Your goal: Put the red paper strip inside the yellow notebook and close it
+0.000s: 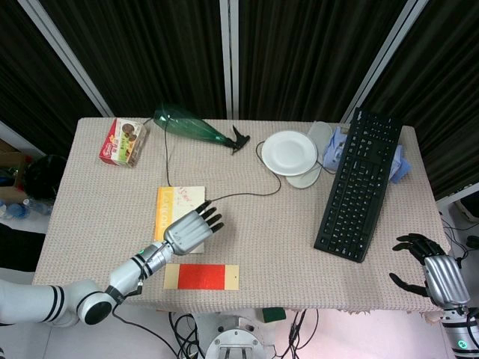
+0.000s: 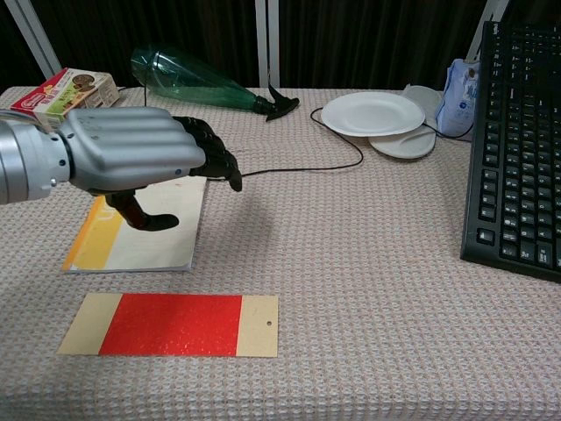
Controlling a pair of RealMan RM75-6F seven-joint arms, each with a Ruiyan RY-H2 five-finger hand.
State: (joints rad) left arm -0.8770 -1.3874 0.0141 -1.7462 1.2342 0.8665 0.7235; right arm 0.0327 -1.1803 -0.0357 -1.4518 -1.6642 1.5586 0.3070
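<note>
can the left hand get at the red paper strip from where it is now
Probably yes. The left hand hovers over the closed yellow notebook, holding nothing, and the red paper strip lies flat on the table just in front of it with nothing on it or between them.

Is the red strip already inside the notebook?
No. In the chest view the red strip lies flat on the table, in front of the closed notebook.
</note>
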